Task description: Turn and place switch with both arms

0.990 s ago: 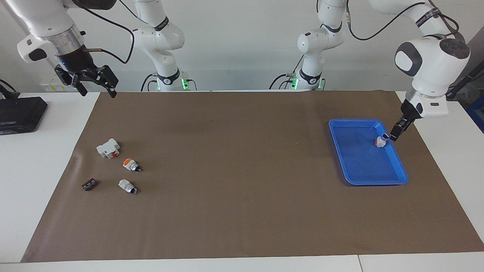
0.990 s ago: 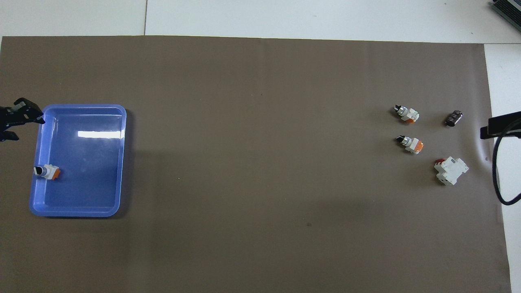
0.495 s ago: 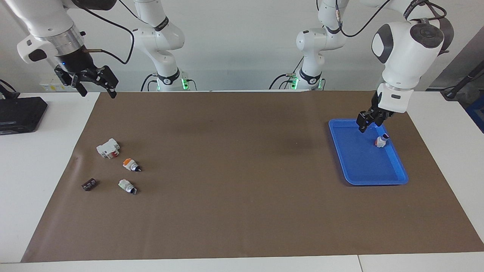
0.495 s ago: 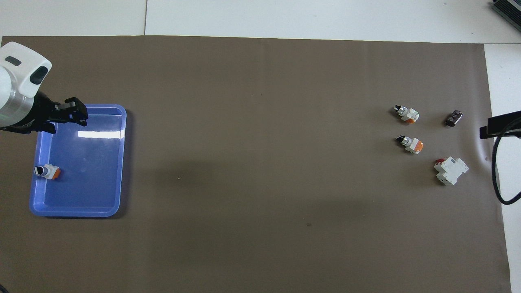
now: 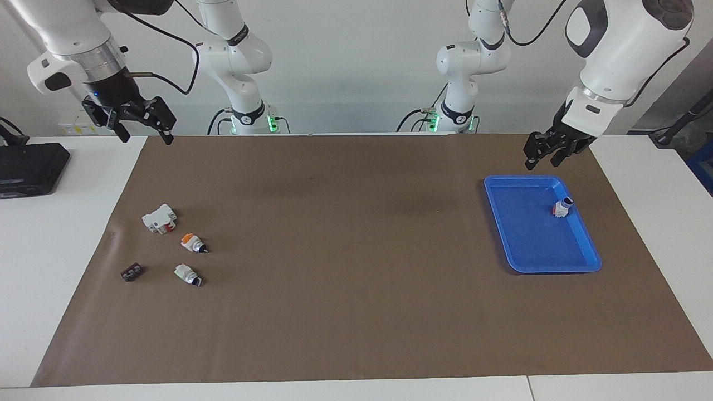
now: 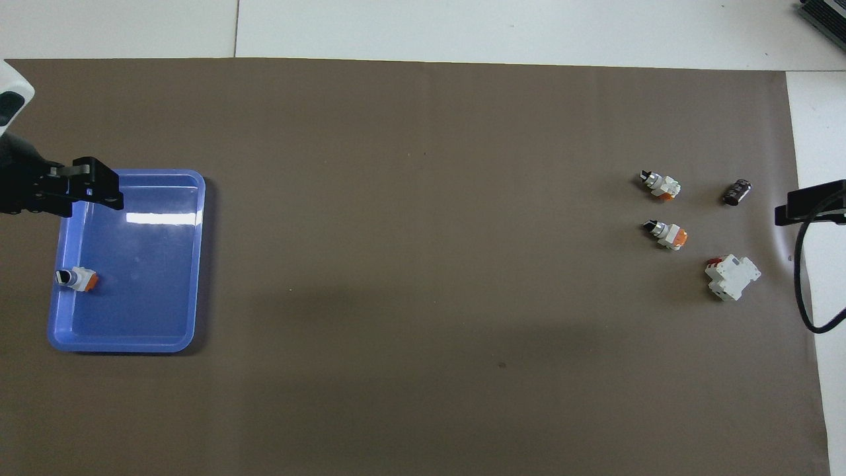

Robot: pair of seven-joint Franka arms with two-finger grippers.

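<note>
Both grippers raised, nothing held.
Green-ended switch (image 5: 186,274) is left on the table at the right arm's end. Left gripper (image 5: 547,151) is held above the blue tray (image 5: 579,253), right gripper (image 5: 139,120) above the table edge; fingers spread on both.

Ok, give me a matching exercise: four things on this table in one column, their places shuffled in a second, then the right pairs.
Things:
1. green-ended switch
2. orange-ended switch
3. left gripper
4. switch with orange base

Places:
A. inside the blue tray
B. in the air above the tray's edge nearest the robots
C. beside the small black part
D. just beside the white block with red

Pairs: 1-C, 2-D, 3-B, 4-A
</note>
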